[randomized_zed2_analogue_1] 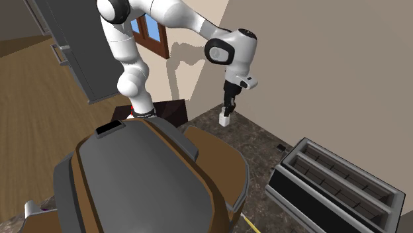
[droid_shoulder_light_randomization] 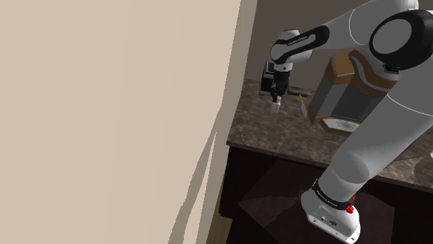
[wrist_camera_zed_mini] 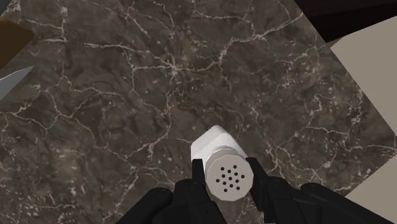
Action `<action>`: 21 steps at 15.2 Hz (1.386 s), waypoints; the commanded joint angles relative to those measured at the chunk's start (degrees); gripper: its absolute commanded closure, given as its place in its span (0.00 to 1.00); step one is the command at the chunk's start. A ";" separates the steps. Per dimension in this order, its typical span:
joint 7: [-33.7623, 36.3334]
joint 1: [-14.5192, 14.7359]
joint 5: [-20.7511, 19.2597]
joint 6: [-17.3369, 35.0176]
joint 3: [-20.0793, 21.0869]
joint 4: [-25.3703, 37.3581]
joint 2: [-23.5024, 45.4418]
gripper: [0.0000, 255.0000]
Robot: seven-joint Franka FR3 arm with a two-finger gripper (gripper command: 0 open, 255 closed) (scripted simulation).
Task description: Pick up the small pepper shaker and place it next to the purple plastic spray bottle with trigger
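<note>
The small white pepper shaker (wrist_camera_zed_mini: pixel 219 156), with a perforated cap, is clasped between my black fingers (wrist_camera_zed_mini: pixel 198 181). In the shoulder view my gripper (droid_shoulder_light_randomization: pixel 276 101) holds the shaker (droid_shoulder_light_randomization: pixel 276 107) above the dark marble counter (droid_shoulder_light_randomization: pixel 277 132), near the beige wall. The second exterior view shows the shaker (randomized_zed2_analogue_1: pixel 226 119) hanging under my gripper (randomized_zed2_analogue_1: pixel 227 112), just over the counter (randomized_zed2_analogue_1: pixel 258 149) or touching it; I cannot tell which.
A large grey and brown appliance (randomized_zed2_analogue_1: pixel 145 179) stands on the counter, close to the arm (droid_shoulder_light_randomization: pixel 340 90). A long grey toaster (randomized_zed2_analogue_1: pixel 337 182) sits at the second exterior view's right. A beige wall (droid_shoulder_light_randomization: pixel 118 118) borders the counter. A grey blade-like tip (wrist_camera_zed_mini: pixel 11 79) lies on the marble.
</note>
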 commanded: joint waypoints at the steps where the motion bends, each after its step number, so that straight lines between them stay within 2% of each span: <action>1: -0.06 -0.04 -0.16 -1.60 -0.01 1.02 -0.59 1.00; 21: -0.02 0.26 -0.75 -16.88 0.59 13.18 -3.84 1.00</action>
